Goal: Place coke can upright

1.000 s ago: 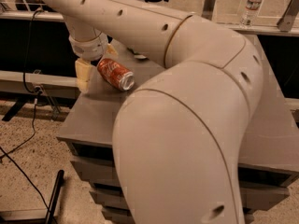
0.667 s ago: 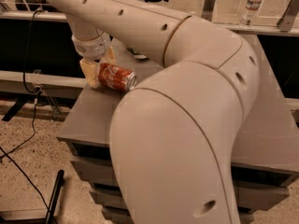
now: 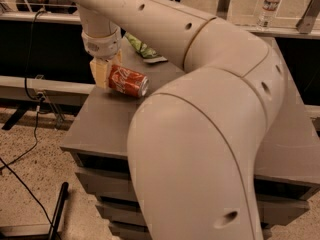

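Observation:
The coke can (image 3: 128, 81) is red with white script and a silver end. It lies tilted on its side, silver end pointing right, just above the left rear part of the grey table (image 3: 105, 126). My gripper (image 3: 106, 74) hangs from the wrist at upper left. Its cream fingers (image 3: 99, 73) are closed on the can's left end. My large arm fills the middle and right of the view and hides much of the table.
A green snack bag (image 3: 143, 49) lies on the table just behind the can. A water bottle (image 3: 270, 5) stands on the far ledge at upper right. Black cables (image 3: 31, 134) run along the floor at left. The table's left edge is close to the can.
The gripper and the can have shifted slightly to the right. The can stays tilted on its side in the fingers.

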`<action>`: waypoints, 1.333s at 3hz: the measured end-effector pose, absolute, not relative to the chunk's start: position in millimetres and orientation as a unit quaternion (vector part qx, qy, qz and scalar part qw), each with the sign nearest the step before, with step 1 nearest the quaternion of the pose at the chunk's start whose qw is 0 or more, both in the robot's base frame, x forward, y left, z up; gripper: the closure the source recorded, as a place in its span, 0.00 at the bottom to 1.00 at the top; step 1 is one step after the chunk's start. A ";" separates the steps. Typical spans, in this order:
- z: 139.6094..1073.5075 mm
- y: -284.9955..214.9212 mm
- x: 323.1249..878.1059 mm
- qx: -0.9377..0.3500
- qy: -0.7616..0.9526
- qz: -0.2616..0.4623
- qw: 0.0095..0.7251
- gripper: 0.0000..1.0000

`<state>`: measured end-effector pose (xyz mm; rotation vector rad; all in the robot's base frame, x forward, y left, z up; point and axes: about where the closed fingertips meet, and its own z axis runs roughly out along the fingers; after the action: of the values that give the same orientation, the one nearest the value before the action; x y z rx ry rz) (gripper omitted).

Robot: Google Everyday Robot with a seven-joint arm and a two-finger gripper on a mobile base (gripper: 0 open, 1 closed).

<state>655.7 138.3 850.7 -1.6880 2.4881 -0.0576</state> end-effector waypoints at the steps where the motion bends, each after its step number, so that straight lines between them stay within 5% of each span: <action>1: 870.3 134.2 654.2 -0.587 0.803 0.035 0.098 1.00; 2: 904.6 121.0 646.5 -0.597 0.784 0.081 0.151 1.00; 4: 945.6 120.0 601.6 -0.632 0.753 0.044 0.178 1.00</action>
<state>601.6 120.0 945.6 -1.7865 2.1303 0.1243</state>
